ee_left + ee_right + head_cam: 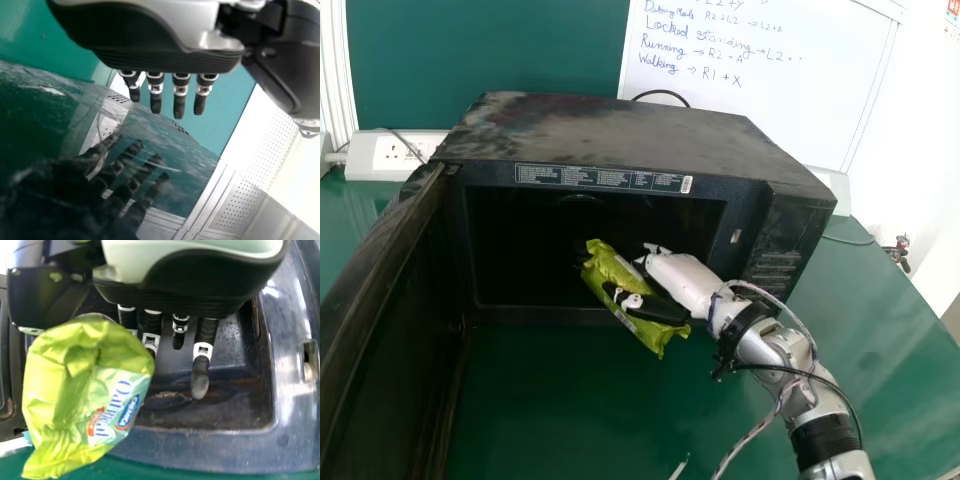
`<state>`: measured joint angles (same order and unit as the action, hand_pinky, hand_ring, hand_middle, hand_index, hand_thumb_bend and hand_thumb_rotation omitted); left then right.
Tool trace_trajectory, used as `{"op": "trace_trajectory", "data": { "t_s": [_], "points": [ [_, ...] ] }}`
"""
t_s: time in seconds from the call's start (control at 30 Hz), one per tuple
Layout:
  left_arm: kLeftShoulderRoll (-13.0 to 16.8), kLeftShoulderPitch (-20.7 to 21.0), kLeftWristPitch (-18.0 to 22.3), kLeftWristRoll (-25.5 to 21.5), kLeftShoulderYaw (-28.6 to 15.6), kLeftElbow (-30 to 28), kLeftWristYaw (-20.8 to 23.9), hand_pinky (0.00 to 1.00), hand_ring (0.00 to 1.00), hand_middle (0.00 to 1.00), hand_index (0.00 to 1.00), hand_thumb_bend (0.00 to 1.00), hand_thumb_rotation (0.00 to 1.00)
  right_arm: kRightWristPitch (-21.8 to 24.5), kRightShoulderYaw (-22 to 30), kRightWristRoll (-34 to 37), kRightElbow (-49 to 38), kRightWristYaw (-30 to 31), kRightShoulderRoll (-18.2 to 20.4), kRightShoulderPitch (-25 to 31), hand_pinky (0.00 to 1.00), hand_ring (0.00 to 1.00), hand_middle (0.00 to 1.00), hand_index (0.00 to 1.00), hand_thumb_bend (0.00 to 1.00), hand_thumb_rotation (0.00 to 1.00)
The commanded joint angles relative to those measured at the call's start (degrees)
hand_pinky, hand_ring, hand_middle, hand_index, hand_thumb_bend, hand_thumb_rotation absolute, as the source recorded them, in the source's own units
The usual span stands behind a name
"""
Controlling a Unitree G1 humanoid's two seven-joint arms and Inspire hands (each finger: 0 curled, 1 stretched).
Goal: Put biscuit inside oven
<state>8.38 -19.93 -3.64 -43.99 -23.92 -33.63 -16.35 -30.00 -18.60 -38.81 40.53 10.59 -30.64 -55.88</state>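
Note:
My right hand [685, 283] is at the front of the oven cavity, its thumb and fingers closed around the green biscuit packet [610, 268]. The packet hangs tilted across the opening's lower edge. The black oven [620, 130] faces me, its door [380, 310] swung wide at the left. In the right wrist view the packet [85, 390] lies beside the fingers of my right hand [200, 375] and hides part of them. My left hand [155, 90] has straight, empty fingers in the left wrist view, near a glossy dark surface that mirrors it.
Green table [580, 400] in front of the oven. A wall socket box [400, 155] stands behind at the left, and a whiteboard [760, 80] stands behind the oven. The oven's control panel [785, 245] is just beyond my right forearm.

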Motion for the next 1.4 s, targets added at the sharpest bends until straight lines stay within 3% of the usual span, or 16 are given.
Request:
{"op": "trace_trajectory", "data": {
  "t_s": [0.0,0.2,0.6,0.9,1.37],
  "points": [
    [-0.4,-0.9,0.7,0.2,0.3,-0.8,0.2,1.00,0.97,0.96,0.97,0.89,0.89,-0.1,-0.6,0.2,1.4,-1.5,1.2,-2.2,0.30,0.38,0.46,0.49,0.53,0.00],
    [-0.4,-1.0,0.8,0.7,0.4,-1.0,0.1,1.00,0.97,0.96,0.97,0.89,0.90,1.2,-2.0,-0.8,6.1,-4.2,3.6,-5.2,0.28,0.35,0.43,0.50,0.53,0.00],
    [-0.8,-1.4,0.9,0.4,0.6,-1.4,0.2,1.00,0.97,0.96,0.97,0.89,0.89,1.7,-6.1,-3.5,19.6,-12.4,8.4,-12.4,0.29,0.37,0.46,0.49,0.53,0.00],
    [-0.8,-1.7,0.7,0.1,0.5,-1.9,0.2,1.00,0.97,0.96,0.97,0.89,0.89,2.3,-6.6,-2.5,24.1,-14.1,10.6,-14.4,0.18,0.26,0.40,0.50,0.53,0.00],
    [-1.2,-2.6,0.7,0.1,0.8,-3.0,0.5,1.00,0.97,0.96,0.97,0.89,0.89,5.9,-7.5,-3.0,28.9,-16.8,12.8,-17.5,0.26,0.30,0.40,0.50,0.53,0.00]
  ]
}}
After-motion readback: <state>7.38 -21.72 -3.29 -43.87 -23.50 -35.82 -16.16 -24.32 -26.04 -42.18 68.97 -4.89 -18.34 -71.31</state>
